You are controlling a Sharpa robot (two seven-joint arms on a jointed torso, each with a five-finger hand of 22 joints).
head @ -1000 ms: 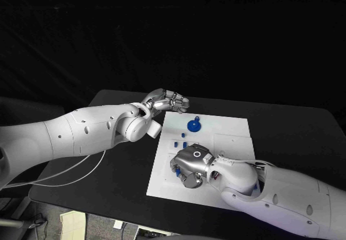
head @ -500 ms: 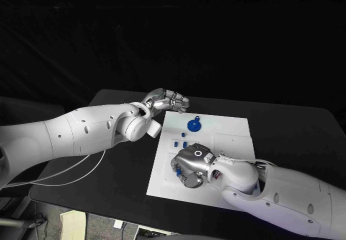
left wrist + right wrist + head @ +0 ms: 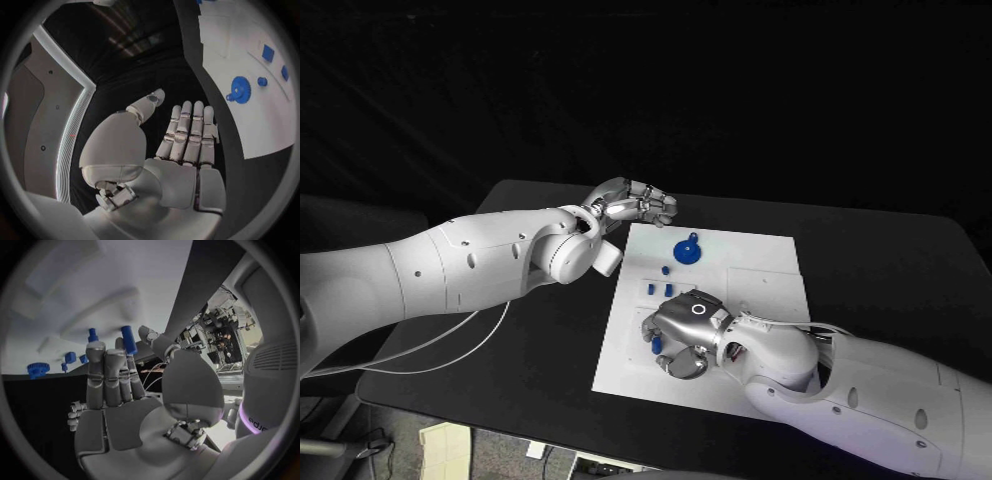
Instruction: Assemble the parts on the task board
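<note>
Blue plastic is the thing to watch here: a short blue cylindrical peg (image 3: 129, 339) stands at the fingertips (image 3: 106, 356) of the silver many-fingered right hand (image 3: 687, 335), which hangs low over the near left part of the white rectangular task board (image 3: 762, 285). From the wrist view the peg looks to stand free on the board, the thumb opened away from it, the other fingers straight and side by side, though the contact itself is partly hidden, so I judge it let go rather than see it plainly. A second small blue peg (image 3: 92, 334) stands on the board just beside it. To leave the peg standing, draw the open hand away without twisting, so the neighbour is not knocked. The round blue toothed gear (image 3: 687, 250) sits towards the board's far left corner, with small blue pieces (image 3: 658, 289) between it and the right hand. The silver left hand (image 3: 633, 203) rests off the board's far left corner over the black table (image 3: 877, 260), fingers straight, together and holding nothing; it should keep out of the way.
</note>
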